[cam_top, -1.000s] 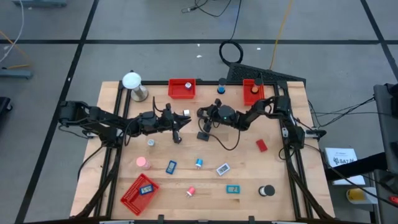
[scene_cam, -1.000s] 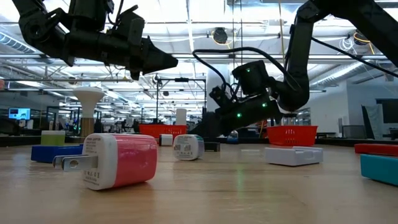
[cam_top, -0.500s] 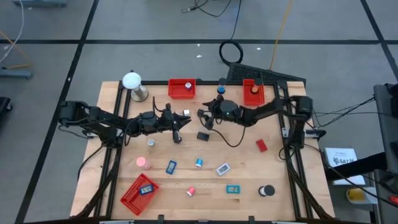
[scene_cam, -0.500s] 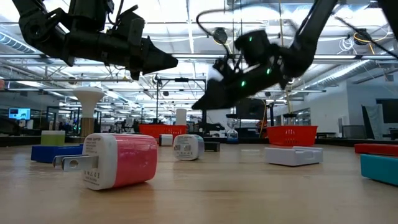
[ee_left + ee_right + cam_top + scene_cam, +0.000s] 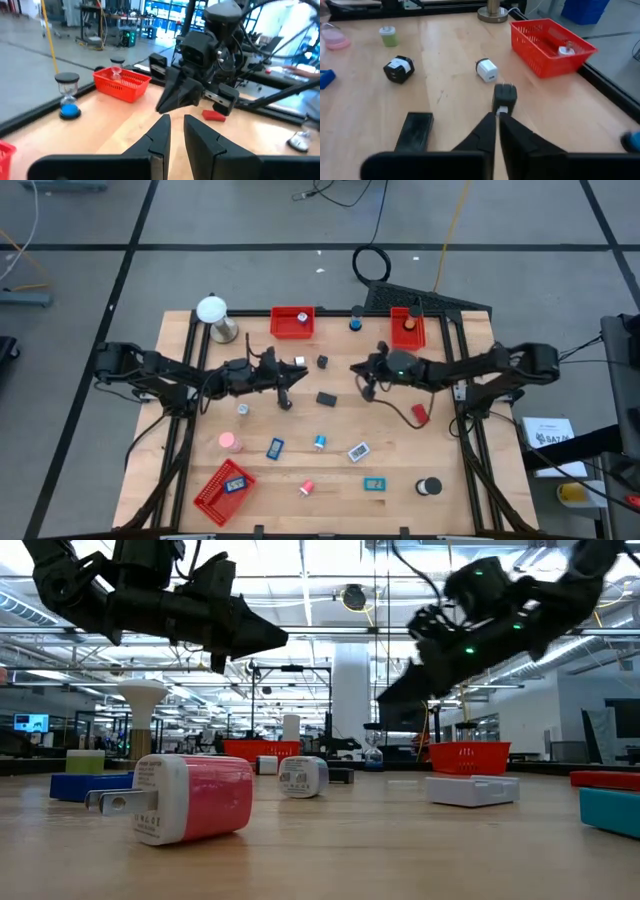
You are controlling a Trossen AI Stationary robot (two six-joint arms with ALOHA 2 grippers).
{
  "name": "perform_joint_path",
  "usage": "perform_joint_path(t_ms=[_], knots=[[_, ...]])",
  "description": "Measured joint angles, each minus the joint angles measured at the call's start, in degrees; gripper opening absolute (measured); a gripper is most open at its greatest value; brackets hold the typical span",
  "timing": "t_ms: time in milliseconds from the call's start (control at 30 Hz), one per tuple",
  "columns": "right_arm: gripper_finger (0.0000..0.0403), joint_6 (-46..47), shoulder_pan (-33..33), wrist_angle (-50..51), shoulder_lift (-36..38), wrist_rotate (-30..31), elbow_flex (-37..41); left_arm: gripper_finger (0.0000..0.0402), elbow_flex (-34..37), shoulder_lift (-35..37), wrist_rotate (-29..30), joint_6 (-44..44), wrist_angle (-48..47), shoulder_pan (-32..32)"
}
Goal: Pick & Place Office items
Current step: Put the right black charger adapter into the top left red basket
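Office items lie scattered on the wooden table [image 5: 180,480]. A black plug [image 5: 322,361] stands near the table's middle, beside a white plug [image 5: 299,361] and a flat black piece [image 5: 327,397]. My right gripper [image 5: 356,369] hangs shut above the table, right of the black plug [image 5: 504,95] and apart from it. My left gripper [image 5: 297,372] is held level above the table, facing the right one. Its fingers [image 5: 161,131] stand a narrow gap apart with nothing between them.
Red mesh trays stand at the far edge [image 5: 292,322], [image 5: 407,327] and at the near left [image 5: 224,490]. A white ball on a silver stand [image 5: 213,315] is at the far left. A pink plug [image 5: 195,797], a red piece [image 5: 420,413] and other small items lie nearer.
My right gripper has drawn back toward the table's right edge and risen. The black plug, hidden under its fingers before, now stands alone on the table.
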State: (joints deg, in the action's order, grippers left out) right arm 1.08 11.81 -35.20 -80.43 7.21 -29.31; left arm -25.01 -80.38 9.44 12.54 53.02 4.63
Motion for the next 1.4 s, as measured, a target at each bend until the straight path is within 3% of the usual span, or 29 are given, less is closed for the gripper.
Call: perform_joint_path(t_ms=[133, 267, 367, 633, 967, 1167, 1400], knots=[[0.0021, 0.80, 0.07, -2.23, 4.58, 0.01, 5.33, 0.0051, -5.20, 0.00, -1.97, 6.30, -12.31, 0.91], [0.0012, 0.35, 0.31, -2.27, 9.29, 0.09, 8.99, 0.0051, -13.51, -0.43, 3.12, 5.97, -32.38, 0.01], [0.0002, -1.05, 0.51, -2.33, 12.19, 0.13, 10.99, 0.0051, -17.96, -0.79, 5.57, 7.06, -41.73, -0.27], [0.0013, -3.90, 0.52, -10.49, 15.55, 0.19, 15.45, 0.0051, -23.41, -3.61, 5.59, 7.35, -45.89, -0.10], [0.0013, -8.25, 0.52, -21.18, 16.97, 0.21, 19.75, 0.0051, -23.81, -3.63, 6.11, 3.49, -44.31, -0.03], [0.0010, -2.86, 0.46, -22.24, 16.95, 0.15, 19.98, 0.0051, -25.01, -3.63, 0.53, 10.42, -47.96, 2.58], [0.0001, -3.88, 0.46, -21.17, 16.95, 0.03, 19.98, 0.0051, -27.77, -3.66, 3.94, 13.67, -55.92, 2.51]])
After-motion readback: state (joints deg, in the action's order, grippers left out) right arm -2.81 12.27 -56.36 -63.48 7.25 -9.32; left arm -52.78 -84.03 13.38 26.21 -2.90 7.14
